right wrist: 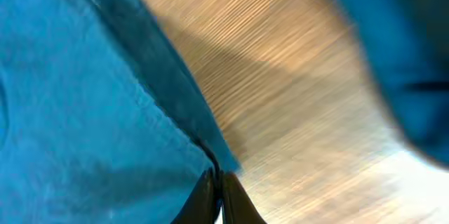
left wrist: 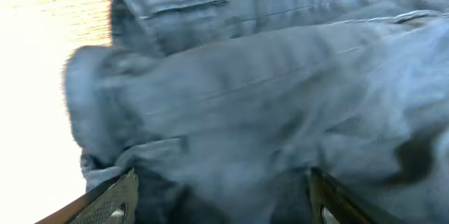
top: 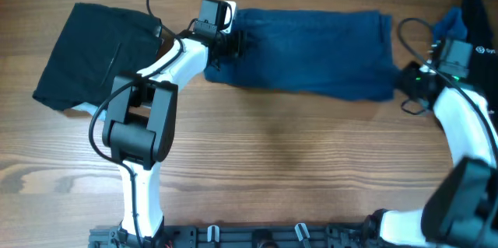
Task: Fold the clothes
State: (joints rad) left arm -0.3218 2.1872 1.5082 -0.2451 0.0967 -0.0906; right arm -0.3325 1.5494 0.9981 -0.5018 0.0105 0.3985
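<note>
Left wrist view, motion-blurred. Denim shorts fill most of the frame, grey-blue, rumpled, with seam lines running across. A folded band edge of the cloth sits at upper left. Bare wood-grain worktop shows at top left, washed out to white down the left side. The left gripper is at the bottom edge, its fingertips set wide apart, with denim lying between them. Contact with the cloth cannot be judged.
</note>
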